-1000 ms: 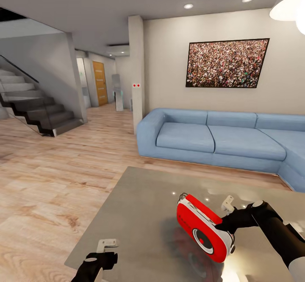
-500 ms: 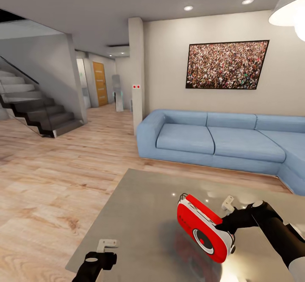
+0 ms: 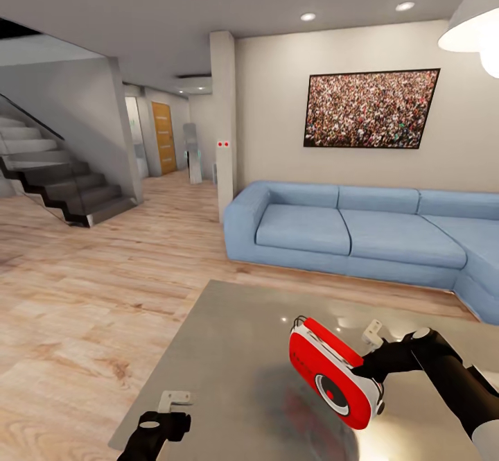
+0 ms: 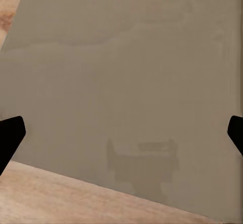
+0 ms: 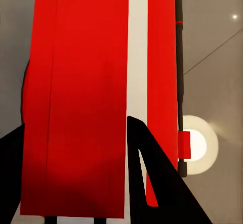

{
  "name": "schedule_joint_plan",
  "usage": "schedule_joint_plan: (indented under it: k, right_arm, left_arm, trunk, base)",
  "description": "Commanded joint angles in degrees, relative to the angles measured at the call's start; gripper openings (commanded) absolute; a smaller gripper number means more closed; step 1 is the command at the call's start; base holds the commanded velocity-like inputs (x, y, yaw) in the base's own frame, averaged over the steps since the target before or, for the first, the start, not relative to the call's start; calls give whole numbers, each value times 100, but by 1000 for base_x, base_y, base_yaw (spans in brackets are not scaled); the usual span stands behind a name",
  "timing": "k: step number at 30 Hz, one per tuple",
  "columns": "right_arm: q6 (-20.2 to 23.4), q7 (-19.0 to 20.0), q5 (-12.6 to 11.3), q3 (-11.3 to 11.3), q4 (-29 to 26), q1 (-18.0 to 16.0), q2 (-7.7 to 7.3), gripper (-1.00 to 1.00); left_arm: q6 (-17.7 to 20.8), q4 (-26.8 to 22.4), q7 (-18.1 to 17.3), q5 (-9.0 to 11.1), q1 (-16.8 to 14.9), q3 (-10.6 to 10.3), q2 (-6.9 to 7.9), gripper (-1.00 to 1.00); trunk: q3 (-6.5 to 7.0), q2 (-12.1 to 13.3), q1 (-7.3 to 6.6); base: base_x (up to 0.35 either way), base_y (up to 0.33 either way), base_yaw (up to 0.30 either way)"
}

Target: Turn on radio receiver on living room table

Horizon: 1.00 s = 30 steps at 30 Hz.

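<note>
My right gripper is clamped on the radio receiver, fingers either side of its body at the right end. From the right wrist cam the red shell w/ its white trim strip sits between my dark fingers, pressed close against them. The radio is tilted, dial end lower and toward me, near the right part of the table; I can't tell if its lower edge touches the glossy grey top or hangs just above it (a red reflection shows under it). The dial's centre reads red.

My left gripper hovers at the table's near left corner, well apart from the radio, jaws spread wide w/ nothing between them. The left wrist cam shows both fingertips at opposite edges, bare grey tabletop between, wood floor past the table's edge.

Beyond the table, in the living room: light blue sectional sofa along the far wall, framed crowd picture above it, white pendant lamp upper right. Staircase far left, orange door down the hallway.
</note>
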Motion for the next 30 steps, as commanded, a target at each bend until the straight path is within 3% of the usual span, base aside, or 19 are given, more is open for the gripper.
schedule_joint_plan:
  k: [1,30]
  right_arm:
    - [2,-1,-17,-1,-2,-1,0,-100]
    - [3,34,-44,-18,-19,-1,18,-100]
  left_arm:
    - [0,0,0,0,0,0,0,100]
    - [-9,5,0,0,-2,0,0,100]
  trunk:
    - [19,41,-23]
    - [539,1205,-660]
  base:
    - [0,0,0]
    - [0,0,0]
